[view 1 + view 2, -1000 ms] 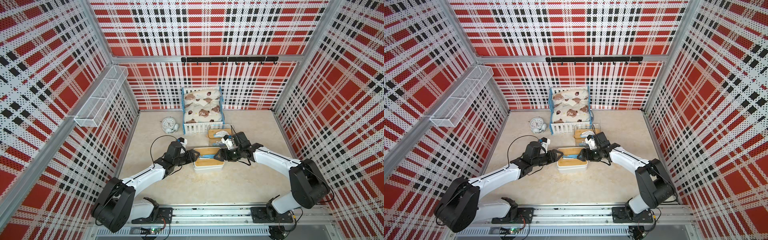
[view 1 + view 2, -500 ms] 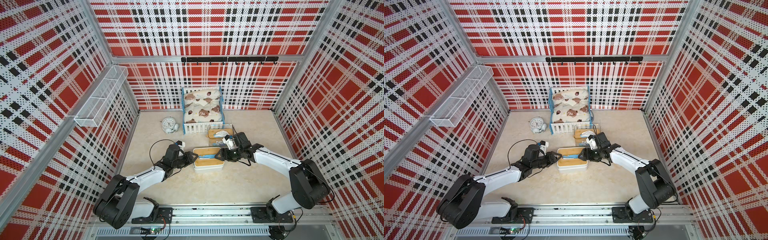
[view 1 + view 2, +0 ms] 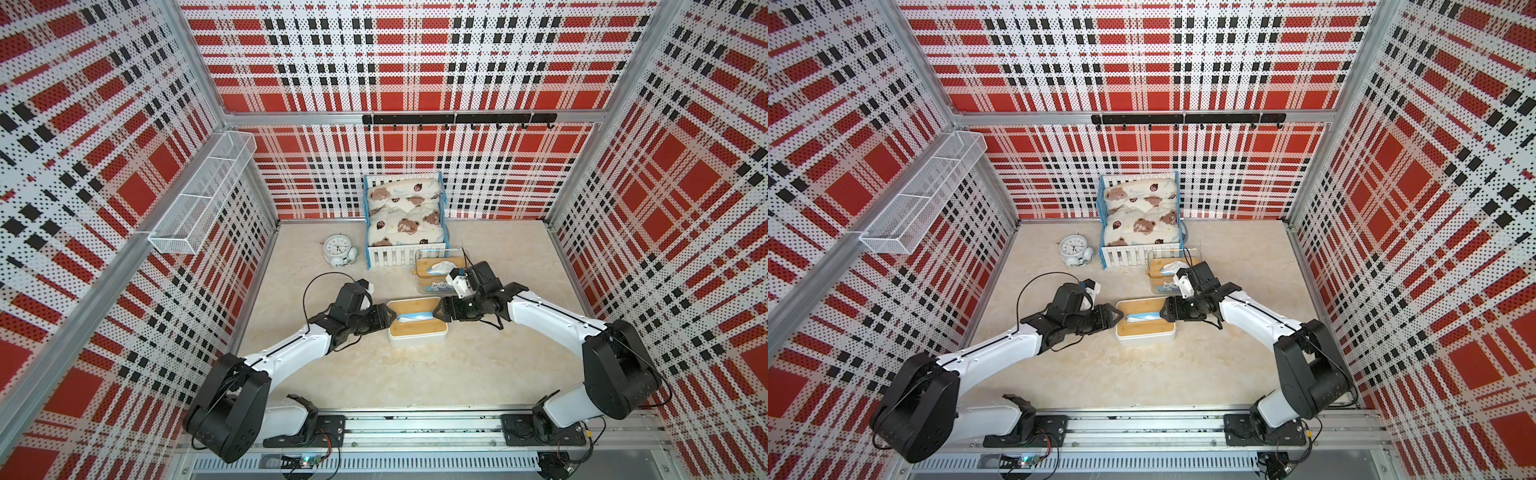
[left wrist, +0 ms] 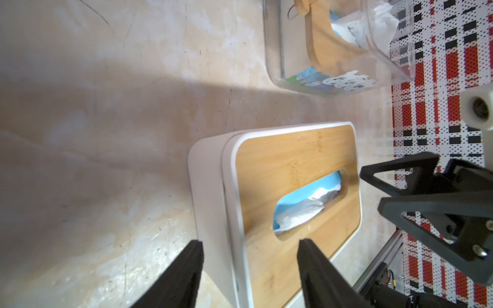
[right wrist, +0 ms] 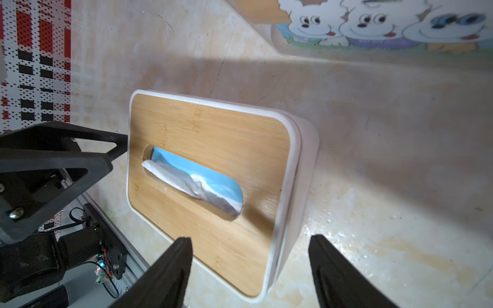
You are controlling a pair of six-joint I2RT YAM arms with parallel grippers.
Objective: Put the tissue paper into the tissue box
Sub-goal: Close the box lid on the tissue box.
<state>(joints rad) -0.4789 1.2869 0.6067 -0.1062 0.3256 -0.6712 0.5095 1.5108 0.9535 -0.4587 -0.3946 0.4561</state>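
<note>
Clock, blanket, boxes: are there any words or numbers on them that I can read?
Nothing here reads clearly.
Clock: dial marks, too small to read.
Blanket: blue print among the bears, too small to read.
Clear box: tiny print under the cartoon animals, blurred.
White box: no writing shows.

The beige, marbled tabletop [image 3: 415, 374] carries a white tissue box [image 3: 417, 337] with a bamboo lid at its centre. From that box, a clear box [image 3: 430, 287] stands near at one o'clock, a toy bed [image 3: 405, 258] at twelve against the back wall, and an alarm clock [image 3: 337, 248] at eleven.
</note>
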